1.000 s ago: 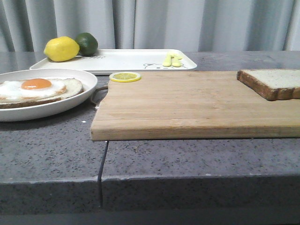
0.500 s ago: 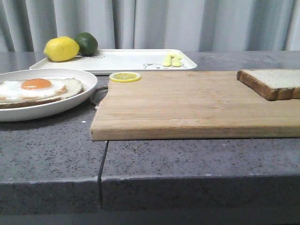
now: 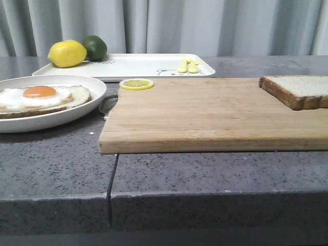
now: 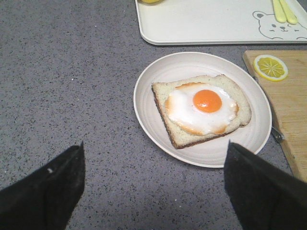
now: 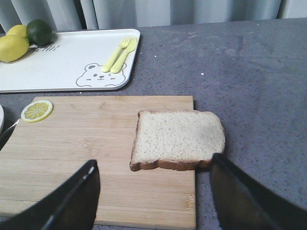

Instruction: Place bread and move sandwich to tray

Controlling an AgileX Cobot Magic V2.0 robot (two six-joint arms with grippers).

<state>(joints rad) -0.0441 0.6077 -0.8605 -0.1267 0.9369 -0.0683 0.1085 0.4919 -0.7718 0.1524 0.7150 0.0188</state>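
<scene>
- Currently your left gripper (image 4: 153,191) hangs above the grey counter (image 3: 51,164) with its fingers spread wide and nothing between them
- Your right gripper (image 5: 153,191) is likewise spread wide and holds nothing, hovering over the wooden cutting board (image 3: 205,113)
- You find the bread (image 5: 177,140) lying flat at the board's right end, near the edge, clear of both fingers
- You find the sandwich (image 4: 201,109), one slice under a fried egg, lying in the round white dish (image 4: 148,91) to the left of the board
- You find the tray (image 3: 138,65) behind the dish and board; a lemon (image 3: 67,53) and a lime (image 3: 95,47) sit at its left end, a yellow fork and spoon (image 3: 188,65) at its right
- Note a lemon slice (image 3: 136,84) on the board's far left corner
</scene>
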